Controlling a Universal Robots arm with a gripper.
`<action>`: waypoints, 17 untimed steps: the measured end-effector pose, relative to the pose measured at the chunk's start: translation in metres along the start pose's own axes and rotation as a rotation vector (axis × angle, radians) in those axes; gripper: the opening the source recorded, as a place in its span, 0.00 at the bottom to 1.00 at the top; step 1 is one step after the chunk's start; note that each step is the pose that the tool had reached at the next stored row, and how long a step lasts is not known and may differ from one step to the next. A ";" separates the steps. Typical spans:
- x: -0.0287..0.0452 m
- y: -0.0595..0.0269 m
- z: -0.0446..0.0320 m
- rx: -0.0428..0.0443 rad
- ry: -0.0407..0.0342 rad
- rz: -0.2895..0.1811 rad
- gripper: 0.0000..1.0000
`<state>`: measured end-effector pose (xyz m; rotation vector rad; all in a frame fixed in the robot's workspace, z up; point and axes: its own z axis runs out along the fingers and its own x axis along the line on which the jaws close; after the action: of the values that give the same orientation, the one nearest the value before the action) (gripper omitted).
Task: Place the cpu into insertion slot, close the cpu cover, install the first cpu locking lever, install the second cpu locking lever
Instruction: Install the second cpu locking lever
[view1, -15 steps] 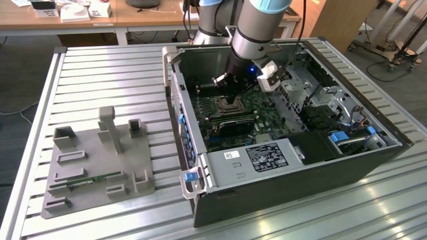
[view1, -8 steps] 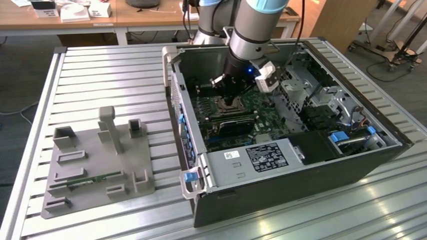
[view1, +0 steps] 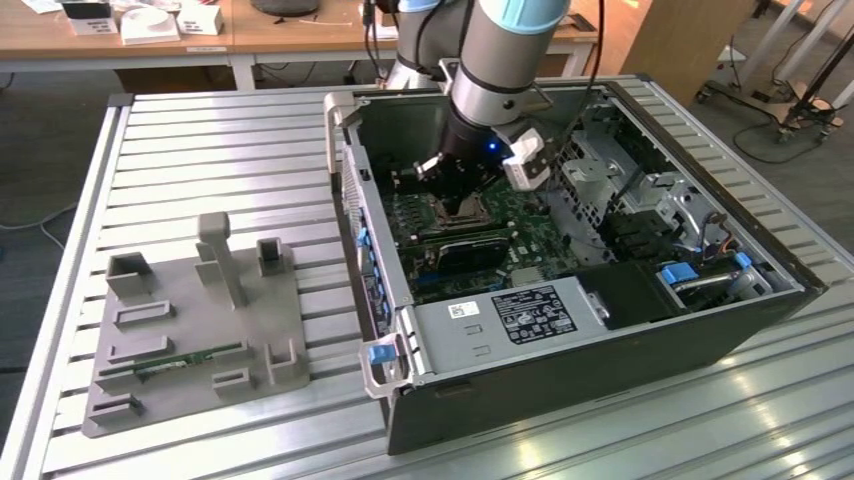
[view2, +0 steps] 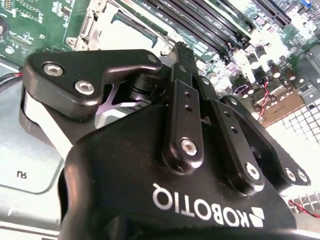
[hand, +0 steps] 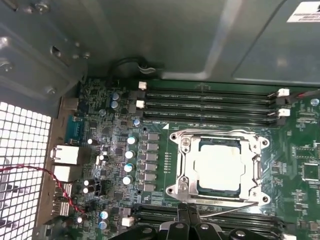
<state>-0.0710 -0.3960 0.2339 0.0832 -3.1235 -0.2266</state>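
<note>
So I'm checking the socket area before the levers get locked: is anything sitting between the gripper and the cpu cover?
Nothing visible does. In the first wrist view the gripper sits right at the edge of the cpu cover, which lies flat around the cpu, with bare board beside it.

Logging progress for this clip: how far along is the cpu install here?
Done: the cpu sits in the insertion slot with the cpu cover down over it. In hand: the gripper is at a locking lever along the socket's edge, which looks unlatched. Left: lever latching; the other lever's state is unclear.
</note>
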 end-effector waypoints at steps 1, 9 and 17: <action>0.0007 -0.0004 0.0014 0.0001 0.0000 0.000 0.10; 0.0019 -0.0020 0.0120 0.0001 0.0000 0.000 0.10; 0.0021 -0.0033 0.0208 0.0001 0.0000 0.000 0.10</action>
<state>-0.0731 -0.3964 0.2129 0.0830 -3.1235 -0.2264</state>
